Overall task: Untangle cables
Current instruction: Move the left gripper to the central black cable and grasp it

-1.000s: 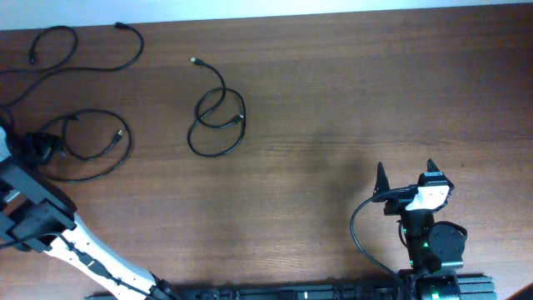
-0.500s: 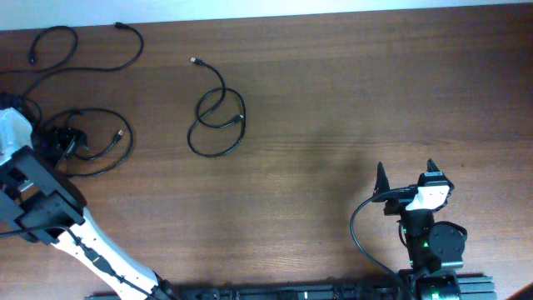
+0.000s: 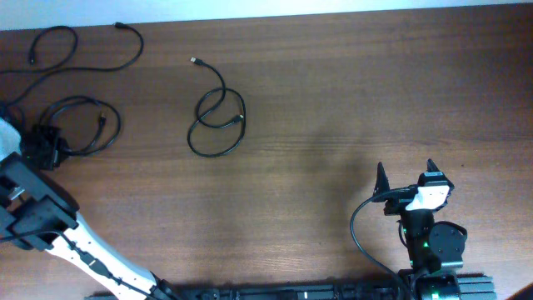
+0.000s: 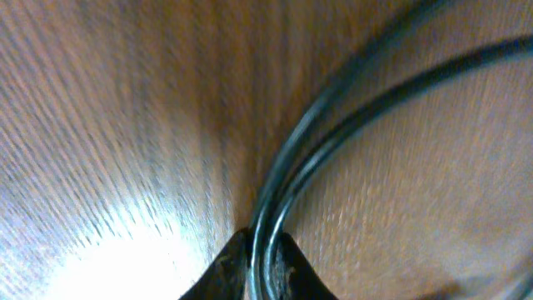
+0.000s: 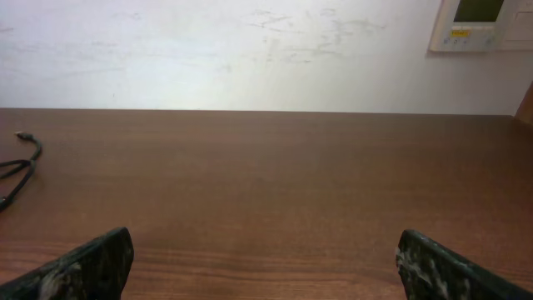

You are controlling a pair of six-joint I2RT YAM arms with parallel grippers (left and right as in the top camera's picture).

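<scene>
Three thin black cables lie apart on the brown table. One cable [image 3: 138, 46] snakes along the far left edge. A second cable [image 3: 223, 83] is coiled in a loose double loop left of centre; its end [image 5: 21, 162] shows in the right wrist view. A third cable [image 3: 83, 99] loops at the left, and my left gripper [image 3: 42, 150] is shut on it. In the left wrist view two strands of this cable [image 4: 350, 108] run between the jaws of the left gripper [image 4: 265, 267]. My right gripper [image 3: 405, 179] [image 5: 265, 250] stands open over bare wood, near the front right.
The left arm's white body [image 3: 37, 212] slants in from the front left. The right arm's base [image 3: 433, 242] sits at the front right edge. A white wall with a control panel [image 5: 481, 23] rises behind the table's far edge.
My left gripper has closed on the left cable loop, and the loop has shifted left and back and drawn smaller. The right arm has not moved.
</scene>
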